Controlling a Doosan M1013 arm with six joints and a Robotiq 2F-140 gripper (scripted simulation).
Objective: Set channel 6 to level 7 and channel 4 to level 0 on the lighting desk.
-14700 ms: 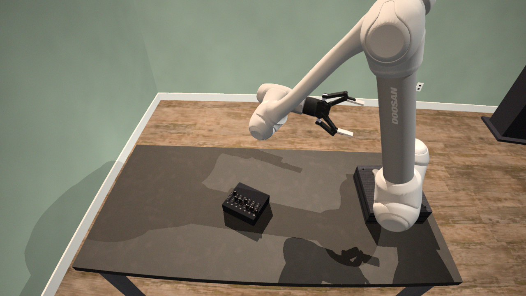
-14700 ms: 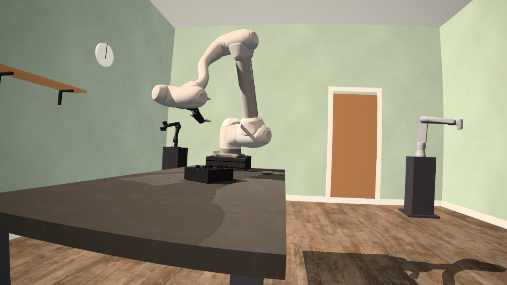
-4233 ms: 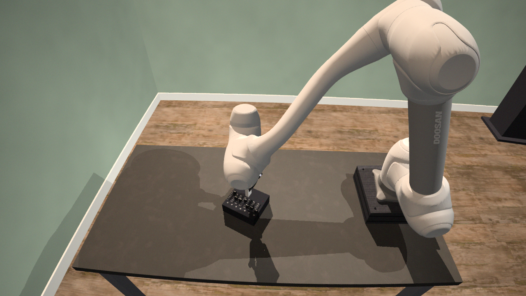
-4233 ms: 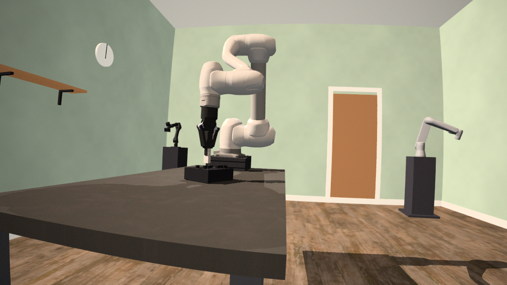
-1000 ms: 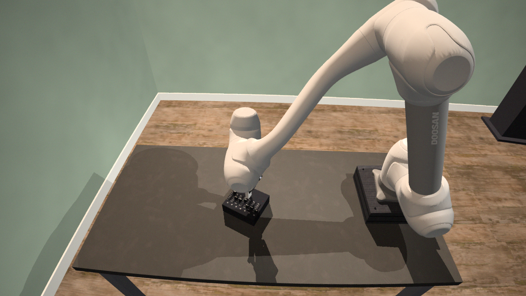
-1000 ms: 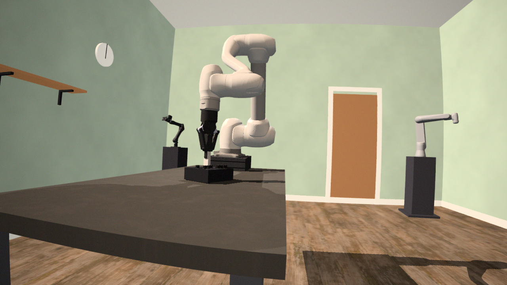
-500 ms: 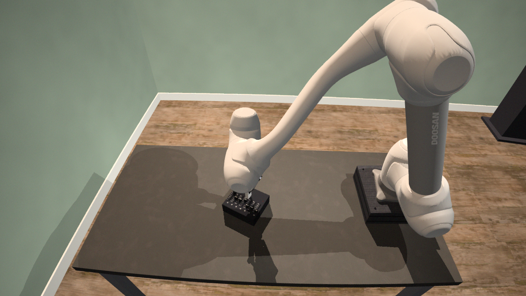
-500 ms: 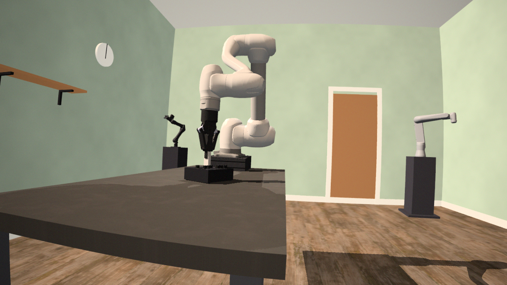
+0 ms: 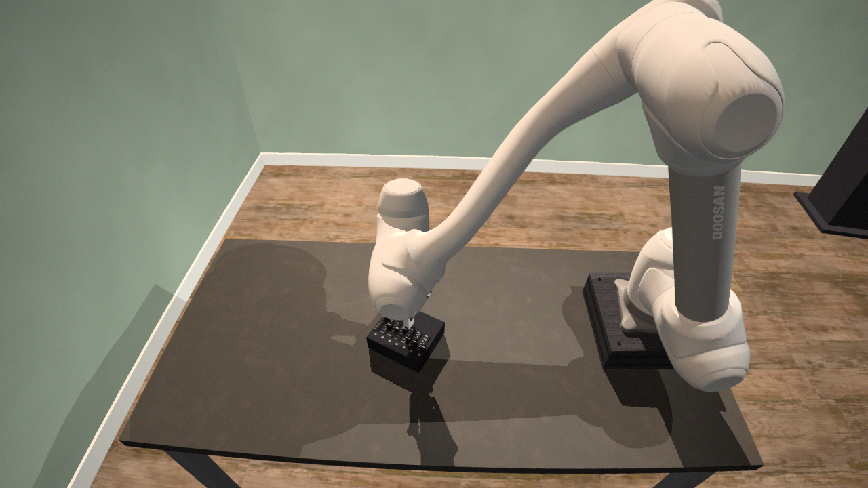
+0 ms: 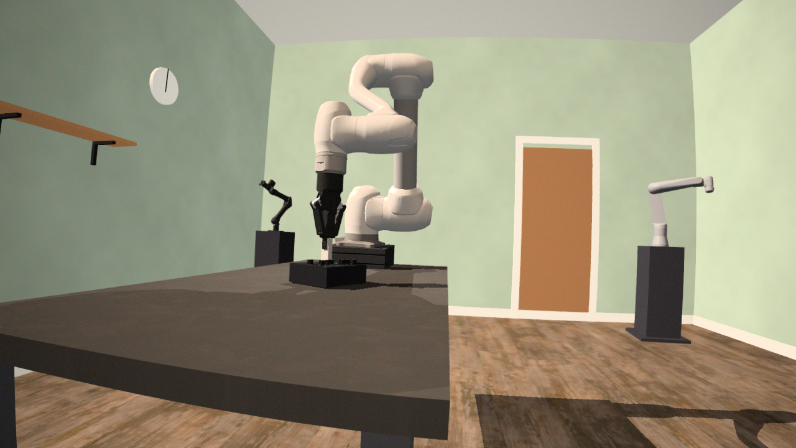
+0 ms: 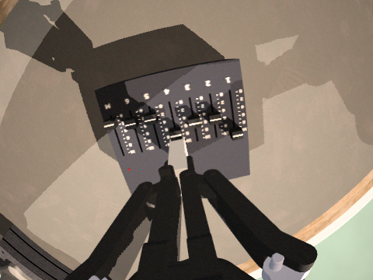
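Lighting desk (image 9: 418,348) sits on the dark table (image 9: 254,364), left of the arm's base plate (image 9: 597,303). Gripper (image 11: 179,168) points straight down over the desk, fingers closed on a pale, blunt piece that sticks out past their tips. In the wrist view the piece's pale tip meets one fader cap (image 11: 176,135) mid-row, which sits nearer than most of its neighbours.

We see the lighting desk (image 9: 405,343) lying near the middle of the table (image 9: 254,388), the arm's base (image 9: 601,309) to its right, and the gripper (image 11: 179,161) directly above its faders (image 11: 176,134).
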